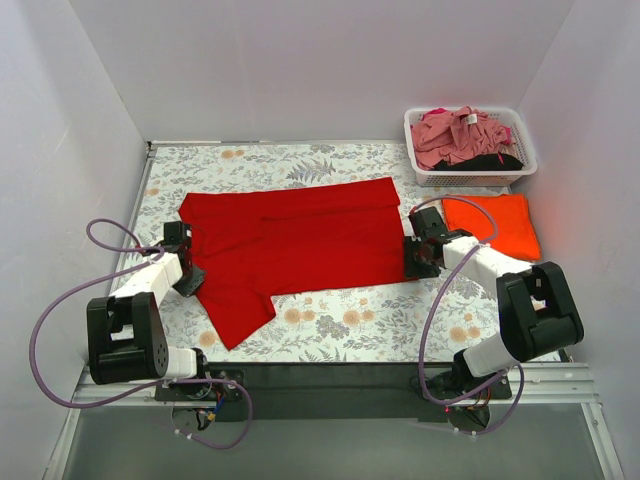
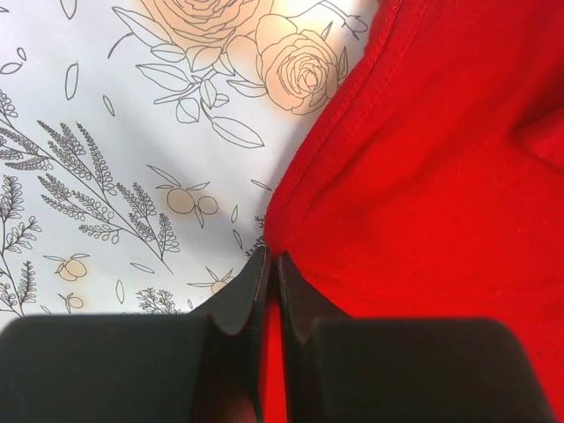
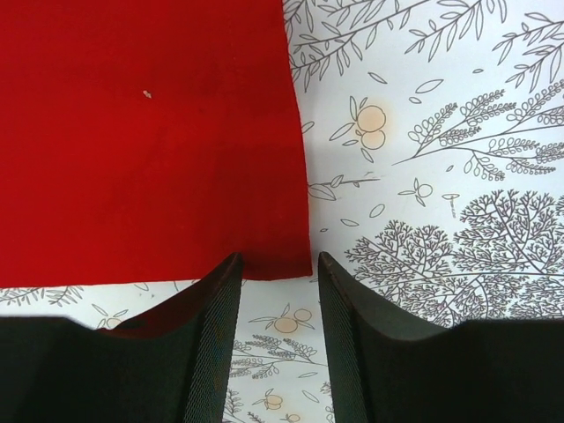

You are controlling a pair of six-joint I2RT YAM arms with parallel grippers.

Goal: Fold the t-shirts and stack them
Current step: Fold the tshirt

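A bright red t-shirt (image 1: 295, 245) lies spread across the middle of the floral cloth, one sleeve pointing to the near left. My left gripper (image 1: 186, 262) is shut on the shirt's left edge; in the left wrist view red cloth (image 2: 423, 176) sits pinched between the closed fingers (image 2: 295, 300). My right gripper (image 1: 413, 262) is open at the shirt's right hem corner (image 3: 282, 264), its fingers (image 3: 352, 317) apart over the cloth, holding nothing. A folded orange t-shirt (image 1: 495, 224) lies at the right. Pink (image 1: 460, 135) and black (image 1: 490, 160) t-shirts fill the basket.
The white lattice basket (image 1: 520, 168) stands at the back right corner. White walls close in the left, back and right. The floral table cloth (image 1: 330, 325) shows bare near the front edge, between the arm bases.
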